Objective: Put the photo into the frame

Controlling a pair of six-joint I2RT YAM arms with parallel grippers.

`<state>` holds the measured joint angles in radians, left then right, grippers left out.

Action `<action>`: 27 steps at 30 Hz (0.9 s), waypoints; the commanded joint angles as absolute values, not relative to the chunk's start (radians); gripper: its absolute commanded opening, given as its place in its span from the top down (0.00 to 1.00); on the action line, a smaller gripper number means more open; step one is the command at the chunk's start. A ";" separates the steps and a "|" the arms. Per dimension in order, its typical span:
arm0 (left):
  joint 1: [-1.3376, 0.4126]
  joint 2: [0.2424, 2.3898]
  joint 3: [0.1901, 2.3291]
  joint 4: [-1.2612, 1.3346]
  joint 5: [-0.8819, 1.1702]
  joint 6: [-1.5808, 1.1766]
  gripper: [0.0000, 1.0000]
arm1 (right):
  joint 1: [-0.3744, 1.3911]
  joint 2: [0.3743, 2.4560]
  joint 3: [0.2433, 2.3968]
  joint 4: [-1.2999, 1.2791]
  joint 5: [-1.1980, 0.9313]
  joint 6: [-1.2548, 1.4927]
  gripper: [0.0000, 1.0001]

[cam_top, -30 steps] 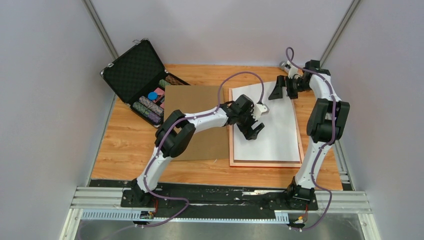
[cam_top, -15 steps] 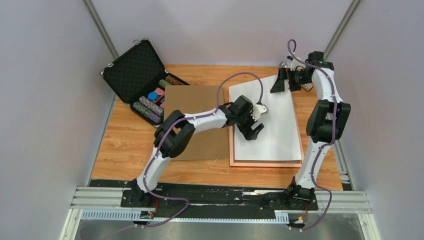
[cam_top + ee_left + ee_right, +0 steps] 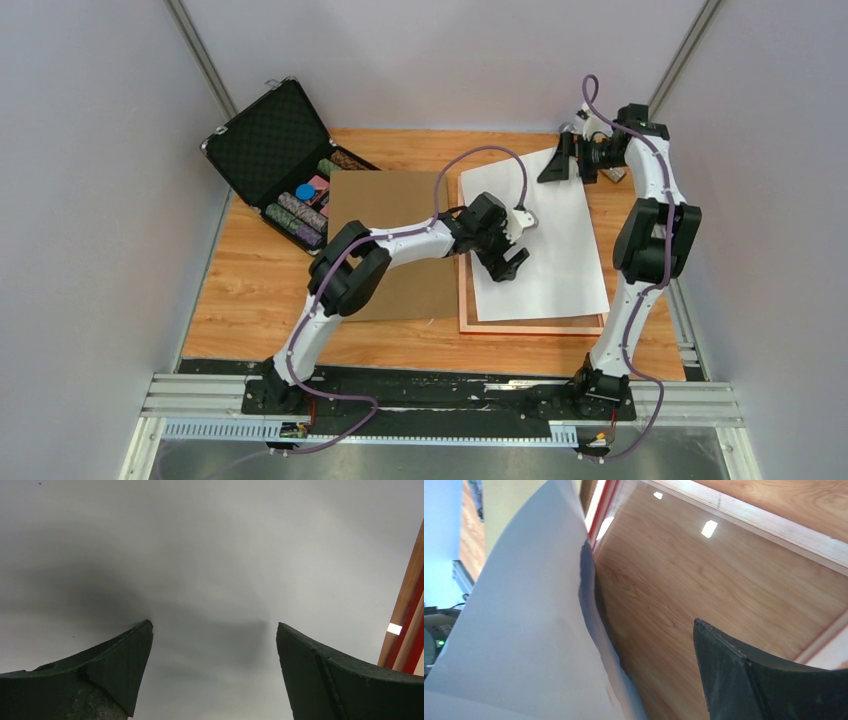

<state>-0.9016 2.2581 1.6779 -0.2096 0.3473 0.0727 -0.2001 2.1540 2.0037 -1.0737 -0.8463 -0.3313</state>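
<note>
The photo (image 3: pixel 545 240) lies white back up on the frame (image 3: pixel 530 326), skewed, so its near right corner overhangs the frame's right edge. My left gripper (image 3: pixel 505 258) is open, low over the photo's left part. The left wrist view shows both fingers spread over the white back (image 3: pixel 210 555), with the frame's red edge (image 3: pixel 407 605) at the right. My right gripper (image 3: pixel 558 165) is at the photo's raised far edge. In the right wrist view the curled photo (image 3: pixel 524 630) hides one finger. The other finger (image 3: pixel 764 680) stands well apart from it, over the frame's pane.
A brown backing board (image 3: pixel 385 215) lies left of the frame, partly under my left arm. An open black foam-lined case (image 3: pixel 270 135) holding poker chips (image 3: pixel 305 210) stands at the far left corner. The cell's walls close in on both sides.
My right gripper has moved back and up with the photo's far edge. The photo has turned and slid right, out of line with the frame. My left gripper has barely moved.
</note>
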 commanded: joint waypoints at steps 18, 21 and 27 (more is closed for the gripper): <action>-0.952 2.292 1.617 -0.343 0.373 0.067 0.00 | -0.245 2.273 2.144 -1.031 -1.271 -0.085 0.00; -0.955 2.297 1.614 -0.345 0.374 0.069 0.01 | -0.265 2.286 2.154 -1.032 -1.293 -0.047 0.00; -0.958 2.297 1.617 -0.351 0.372 0.072 0.01 | -0.285 2.276 2.138 -1.032 -1.269 -0.057 0.00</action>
